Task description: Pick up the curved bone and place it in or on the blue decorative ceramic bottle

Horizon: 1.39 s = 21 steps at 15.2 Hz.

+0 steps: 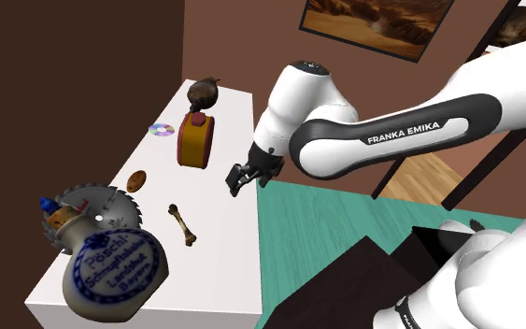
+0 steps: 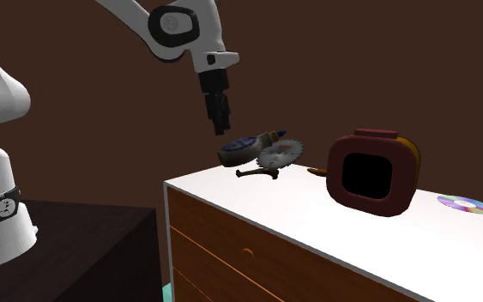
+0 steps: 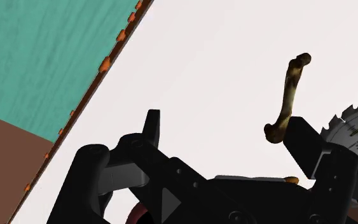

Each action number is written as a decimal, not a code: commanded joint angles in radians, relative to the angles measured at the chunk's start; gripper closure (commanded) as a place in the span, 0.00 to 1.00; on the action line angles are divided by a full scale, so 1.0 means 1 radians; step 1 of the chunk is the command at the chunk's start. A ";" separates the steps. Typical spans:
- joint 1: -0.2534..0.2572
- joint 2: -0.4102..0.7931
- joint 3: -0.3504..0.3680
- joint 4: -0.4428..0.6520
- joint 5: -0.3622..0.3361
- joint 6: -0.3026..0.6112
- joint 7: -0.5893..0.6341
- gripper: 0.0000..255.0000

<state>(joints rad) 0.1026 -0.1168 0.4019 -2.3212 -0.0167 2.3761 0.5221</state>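
White tabletop (image 1: 216, 266) bears the curved bone (image 1: 182, 224) (knobbed ends); tool (image 1: 236, 181) gapes aloft.

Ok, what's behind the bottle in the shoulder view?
A toothed saw blade sits behind the bottle, its lower part covered by the bottle's neck and body; whether they touch cannot be seen. The bone lies apart, uncovered.

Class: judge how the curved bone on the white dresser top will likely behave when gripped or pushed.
The bone looks rigid, so it probably won't flex. Its thin shaft suggests lightness. Its curve and knobbed ends likely make it pivot or rock rather than roll.
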 commanded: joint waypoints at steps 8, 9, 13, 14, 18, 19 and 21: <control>0.074 0.352 0.032 0.191 -0.259 0.134 0.248 0.00; 0.091 0.391 0.025 0.219 -0.286 0.141 0.272 0.00; 0.158 0.523 -0.006 0.328 -0.368 0.155 0.341 0.00; 0.162 0.534 -0.011 0.331 -0.375 0.163 0.346 0.00; 0.177 0.581 -0.033 0.345 -0.405 0.194 0.366 0.00; 0.181 0.593 -0.038 0.349 -0.412 0.201 0.370 0.00; 0.187 0.612 -0.047 0.356 -0.423 0.213 0.377 0.00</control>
<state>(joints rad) 0.2869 0.4853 0.3595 -1.9706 -0.4342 2.5838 0.8968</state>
